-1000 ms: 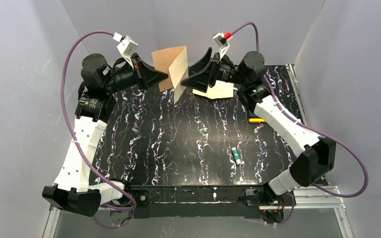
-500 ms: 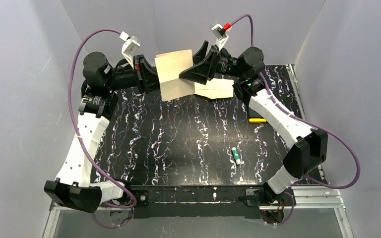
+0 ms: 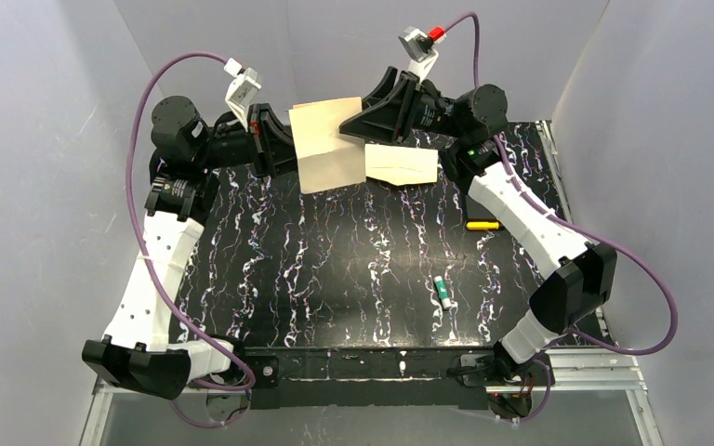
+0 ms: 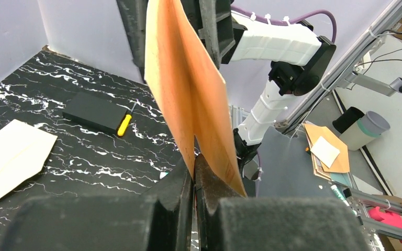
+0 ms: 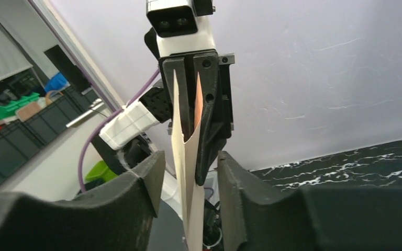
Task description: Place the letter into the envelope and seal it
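1. Left gripper [image 4: 194, 172]: I see the jaws pressed together on the left edge of the letter [image 3: 321, 153], with the sheet pinched between the pads. The grip looks firm.

2. Right gripper [image 5: 188, 172]: I see the jaws partly spread, one finger on each side of the letter's opposite edge. A narrow gap shows on either side of the paper. I cannot confirm that either pad is touching it.

3. Letter: it is held up off the table [image 3: 335, 269] at the far middle, between the two grippers. From above it is a pale, nearly square sheet with its face tilted toward the camera. In the right wrist view it is edge-on and shows two layers that part in a narrow V at the top. In the left wrist view it glows orange-tan.

4. Envelope [image 3: 402, 165]: it lies flat on the table just right of the letter and below the right gripper. It is a narrow oblong, pointed at one end. Neither gripper touches it.
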{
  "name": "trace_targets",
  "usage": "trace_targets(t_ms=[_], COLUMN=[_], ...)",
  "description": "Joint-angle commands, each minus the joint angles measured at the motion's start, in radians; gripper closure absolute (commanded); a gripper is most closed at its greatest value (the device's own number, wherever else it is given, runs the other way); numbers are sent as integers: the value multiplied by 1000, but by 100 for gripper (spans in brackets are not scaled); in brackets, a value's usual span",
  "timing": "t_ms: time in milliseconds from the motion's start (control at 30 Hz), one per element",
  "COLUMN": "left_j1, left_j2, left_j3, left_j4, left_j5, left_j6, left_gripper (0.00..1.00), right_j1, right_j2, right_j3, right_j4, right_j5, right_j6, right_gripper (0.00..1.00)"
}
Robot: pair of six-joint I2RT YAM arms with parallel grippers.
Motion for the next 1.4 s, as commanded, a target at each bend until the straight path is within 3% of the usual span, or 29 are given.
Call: trace_targets(t_ms=[0, 200, 233, 300, 333, 500, 633, 700, 833, 900, 1000, 1367], left_j1=[9, 13, 20, 38, 53, 125, 132, 133, 134, 132, 95, -15], left_j2=[-12, -20, -24, -35, -47, -121, -168, -172, -123, -82, -67, 8], left_j3=[43, 44, 46, 47, 41, -33, -91, -86, -52, -70, -149, -195], left_j4=[27, 22, 10, -44, -77, -186, -176, -169, -104, 43, 241, 510], left_j5=[26, 23, 23, 4, -24, -268, -479, -531, -524, -462, -520, -617], left_j6=[-13, -1, 10, 46, 67, 153, 140, 95, -167, -366, -576, -604], left_gripper=[100, 100, 95, 60, 49, 27, 17, 14, 16, 21, 21, 12], right_j1=[0, -1, -1, -2, -4, -19, -21, -20, -21, -21, -20, 13], right_j2=[3, -4, -6, -14, -22, -61, -99, -117, -130, -123, -90, 5], right_j3=[46, 48, 52, 60, 59, 63, 62, 48, -2, -42, -59, -41], right_j4=[72, 49, 29, -16, -44, -216, -306, -304, -213, -116, -13, 100], right_j5=[-17, 14, 26, 54, 77, 229, 425, 523, 674, 703, 707, 775], right_j6=[65, 56, 39, -3, -35, -209, -295, -302, -217, -147, -30, 312], right_gripper=[57, 90, 92, 96, 96, 97, 97, 96, 95, 95, 95, 99])
